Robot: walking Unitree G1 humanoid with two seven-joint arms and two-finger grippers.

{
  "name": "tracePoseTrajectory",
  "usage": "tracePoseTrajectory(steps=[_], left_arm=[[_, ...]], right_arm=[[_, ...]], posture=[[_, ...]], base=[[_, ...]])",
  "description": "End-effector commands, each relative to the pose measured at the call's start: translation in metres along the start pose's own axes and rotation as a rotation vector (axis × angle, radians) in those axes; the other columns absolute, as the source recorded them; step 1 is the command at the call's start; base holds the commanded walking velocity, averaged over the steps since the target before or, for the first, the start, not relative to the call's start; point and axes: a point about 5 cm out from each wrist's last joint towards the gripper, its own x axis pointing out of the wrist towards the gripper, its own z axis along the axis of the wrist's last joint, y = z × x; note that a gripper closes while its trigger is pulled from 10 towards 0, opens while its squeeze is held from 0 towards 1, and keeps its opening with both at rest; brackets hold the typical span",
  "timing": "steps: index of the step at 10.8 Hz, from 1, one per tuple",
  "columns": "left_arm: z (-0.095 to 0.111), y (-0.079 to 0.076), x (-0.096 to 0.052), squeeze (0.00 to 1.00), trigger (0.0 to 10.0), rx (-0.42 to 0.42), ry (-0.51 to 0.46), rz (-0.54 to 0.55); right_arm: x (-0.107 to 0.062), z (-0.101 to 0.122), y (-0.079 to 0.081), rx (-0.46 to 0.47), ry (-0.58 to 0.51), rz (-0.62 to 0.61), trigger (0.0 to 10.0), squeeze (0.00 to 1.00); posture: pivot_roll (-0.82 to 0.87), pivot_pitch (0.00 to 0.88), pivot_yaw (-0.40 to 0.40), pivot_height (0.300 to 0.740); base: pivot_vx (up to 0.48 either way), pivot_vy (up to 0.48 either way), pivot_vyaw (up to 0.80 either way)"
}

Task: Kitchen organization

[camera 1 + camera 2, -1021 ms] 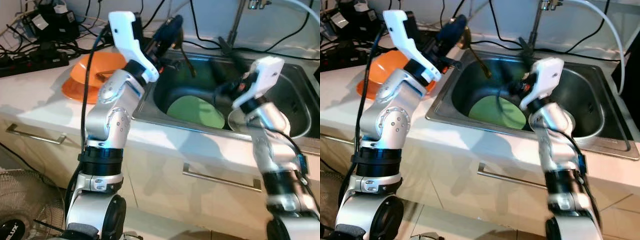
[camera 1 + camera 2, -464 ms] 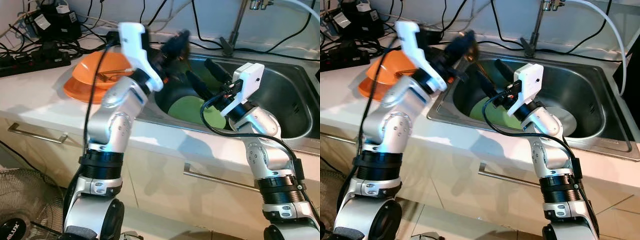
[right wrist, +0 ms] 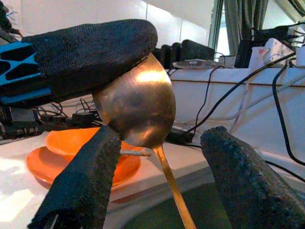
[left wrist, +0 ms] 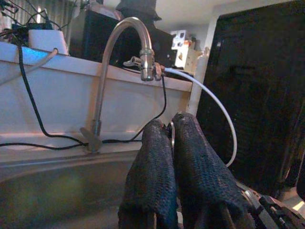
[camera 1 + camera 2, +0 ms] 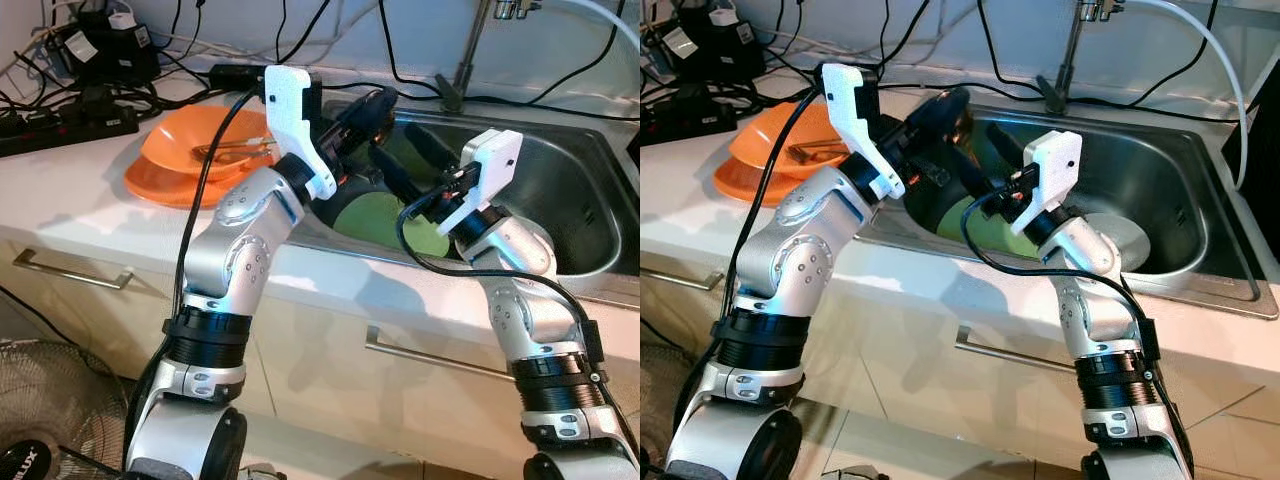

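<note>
Left gripper (image 3: 95, 57) now clamped on spoon (image 3: 136, 107) at frame centre, right gripper (image 3: 162, 191) moved in, jaws apart around handle — handover imminent.

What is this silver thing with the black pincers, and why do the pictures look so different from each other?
It is a robot tidying a kitchen. Two pictures come from cameras in its head, looking down at its own silver arms. The other two come from little cameras on its wrists, looking along its black fingers, so things look huge there.

The left claw is shut on a golden spoon, holding it by the bowl over the metal sink. The right claw is open and reaching toward the spoon. In the sink lies a green plate. On the white counter to the left sit stacked orange bowls, with black cables behind.
</note>
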Motion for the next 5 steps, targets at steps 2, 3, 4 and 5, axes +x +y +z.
tracePoseTrajectory(steps=[2,3,4,5], left_arm=[[-0.0019,-0.0044,0.0013,0.00,10.0,0.006,0.022,-0.032],[-0.0020,-0.0055,0.0016,0.00,10.0,0.004,0.022,-0.038],[-0.0022,-0.0070,0.0019,0.00,10.0,0.002,0.020,-0.045],[-0.0011,-0.0064,0.0021,0.00,10.0,0.002,0.017,-0.044]], right_arm=[[0.0019,-0.0005,0.0038,-0.007,0.001,0.013,10.0,0.00],[0.0021,-0.0019,0.0046,-0.006,0.008,0.016,10.0,0.00],[0.0020,-0.0048,0.0075,-0.008,0.022,0.032,10.0,0.00],[0.0023,-0.0056,0.0107,-0.004,0.023,0.048,10.0,0.00]], posture=[[0.07,0.000,0.027,0.740],[0.07,0.000,0.027,0.740],[0.07,0.000,0.027,0.740],[0.07,0.000,0.029,0.740]], base=[[0.000,0.000,0.00],[0.000,0.000,0.00],[0.000,0.000,0.00],[0.000,0.000,0.00]])
